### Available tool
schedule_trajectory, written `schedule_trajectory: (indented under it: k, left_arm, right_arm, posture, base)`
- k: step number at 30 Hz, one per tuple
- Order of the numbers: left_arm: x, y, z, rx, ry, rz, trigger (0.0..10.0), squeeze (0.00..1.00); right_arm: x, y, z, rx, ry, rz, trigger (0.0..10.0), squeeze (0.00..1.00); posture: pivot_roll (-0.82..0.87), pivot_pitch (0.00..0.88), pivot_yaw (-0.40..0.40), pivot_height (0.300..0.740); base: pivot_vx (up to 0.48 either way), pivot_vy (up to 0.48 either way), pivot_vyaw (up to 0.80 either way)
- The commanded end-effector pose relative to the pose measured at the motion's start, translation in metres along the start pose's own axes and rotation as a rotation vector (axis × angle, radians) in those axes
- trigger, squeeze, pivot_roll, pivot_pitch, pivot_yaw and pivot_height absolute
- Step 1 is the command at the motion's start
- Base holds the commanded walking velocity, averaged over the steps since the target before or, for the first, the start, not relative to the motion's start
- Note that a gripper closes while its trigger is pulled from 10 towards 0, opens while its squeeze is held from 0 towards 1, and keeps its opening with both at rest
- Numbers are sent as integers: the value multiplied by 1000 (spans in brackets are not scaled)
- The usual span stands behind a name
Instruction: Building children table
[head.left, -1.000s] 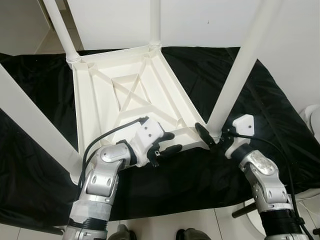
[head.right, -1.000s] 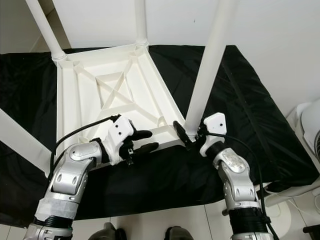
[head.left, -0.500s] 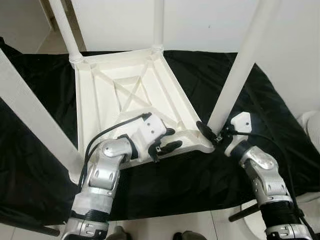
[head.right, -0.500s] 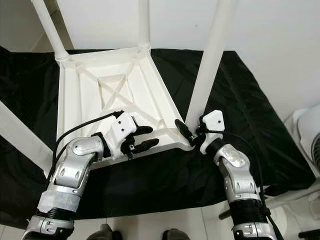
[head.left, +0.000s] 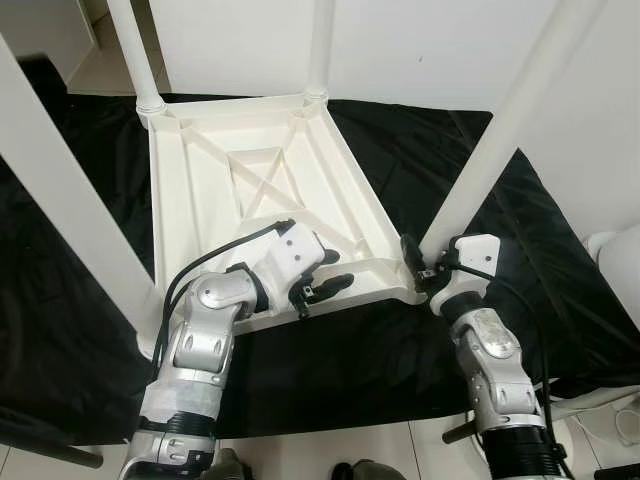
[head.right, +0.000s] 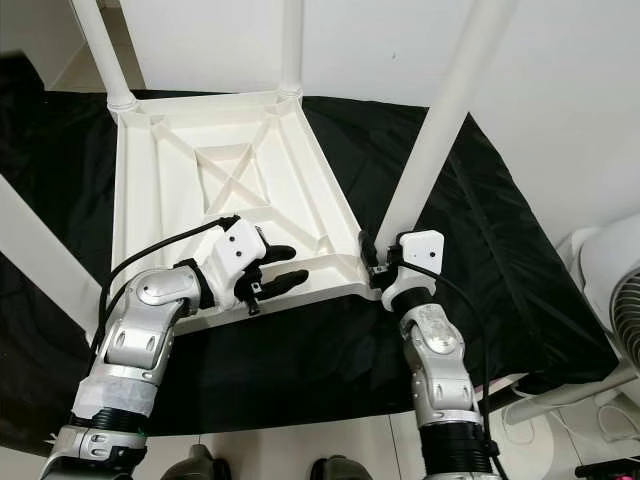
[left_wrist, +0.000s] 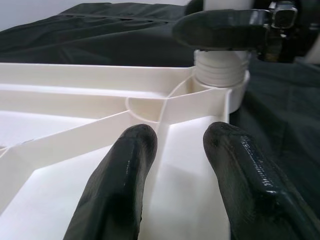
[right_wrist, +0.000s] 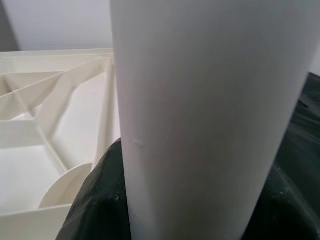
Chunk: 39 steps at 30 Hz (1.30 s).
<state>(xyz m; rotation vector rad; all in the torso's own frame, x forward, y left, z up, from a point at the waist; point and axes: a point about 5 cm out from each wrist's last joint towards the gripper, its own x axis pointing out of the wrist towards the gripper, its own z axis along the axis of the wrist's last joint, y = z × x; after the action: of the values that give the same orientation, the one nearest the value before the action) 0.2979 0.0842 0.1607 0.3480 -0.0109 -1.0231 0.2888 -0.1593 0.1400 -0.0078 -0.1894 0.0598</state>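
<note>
We see a white plastic table (head.left: 250, 190) lying upside down on a black cloth (head.left: 400, 350), its ribbed underside up and its legs rising toward us. At far left one leg (head.left: 60, 200) crosses the foreground and hides part of the cloth. The left gripper (head.left: 322, 280) rests on the near rim, fingers (left_wrist: 117, 195) narrowly parted with nothing between them. To the right, the right gripper (head.left: 418, 268) clasps the near right leg (head.left: 500, 140) at its socket. A white fan (head.right: 610, 300) stands at far right.
</note>
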Motion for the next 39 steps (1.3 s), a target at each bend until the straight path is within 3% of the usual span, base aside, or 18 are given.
schedule_trajectory:
  k: [1, 5, 6, 7, 8, 17, 18, 28, 30, 32, 36, 39]
  left_arm:
    - [-5, 16, -2, -9, 2, 372, 10000, 0]
    - [-6, 15, -2, -8, 0, 376, 10000, 0]
    - [-6, 15, -2, -9, -1, 378, 10000, 0]
    - [-5, 16, -2, -10, -2, 378, 10000, 0]
    - [-4, 17, -1, -9, -5, 378, 10000, 0]
    - [-1, 18, 3, 0, -16, 348, 10000, 0]
    - [-1, 17, 3, 4, -17, 342, 10000, 0]
    - [3, 14, 3, -11, -14, 315, 10000, 0]
    - [5, 12, 4, -3, -21, 293, 10000, 0]
    - [5, 12, 4, -3, -21, 293, 10000, 0]
    - [8, 8, 4, 0, -28, 245, 10000, 0]
    - [8, 6, 4, -3, -34, 230, 10000, 0]
  right_arm:
    - [1, -4, 11, -19, -53, -61, 10000, 0]
    - [-1, -5, 15, -8, -82, -150, 10000, 0]
    - [-3, -7, 16, -4, -89, -189, 10000, 757]
    - [-3, -8, 16, 3, -90, -202, 10000, 757]
    - [-4, -7, 16, 18, -93, -202, 10000, 1000]
    - [-4, -3, 20, 67, -98, -140, 10000, 1000]
    - [-3, -1, 20, 72, -89, -83, 10000, 0]
    - [-4, -15, 17, -6, -32, 154, 10000, 0]
    - [-5, -21, 14, -52, -2, 270, 10000, 0]
    - [-5, -21, 14, -52, -2, 270, 10000, 0]
    - [-7, -24, 11, -111, 40, 455, 10000, 0]
    - [-6, -24, 9, -119, 64, 518, 10000, 0]
  posture:
    - [-22, 53, -65, 740]
    - [-31, 51, -50, 740]
    - [-32, 50, -45, 740]
    - [-32, 50, -45, 740]
    - [-34, 50, -39, 740]
    - [-52, 51, -10, 740]
    - [-52, 51, -10, 740]
    - [-69, 45, 18, 740]
    - [-78, 36, 26, 740]
    - [-78, 36, 26, 740]
    - [-87, 28, 36, 740]
    - [-96, 28, 42, 740]
  base:
    - [0, 0, 0]
    - [0, 0, 0]
    - [0, 0, 0]
    - [0, 0, 0]
    - [0, 0, 0]
    - [0, 0, 0]
    - [0, 0, 0]
    - [0, 0, 0]
    - [0, 0, 0]
    - [0, 0, 0]
    - [0, 0, 0]
    - [0, 0, 0]
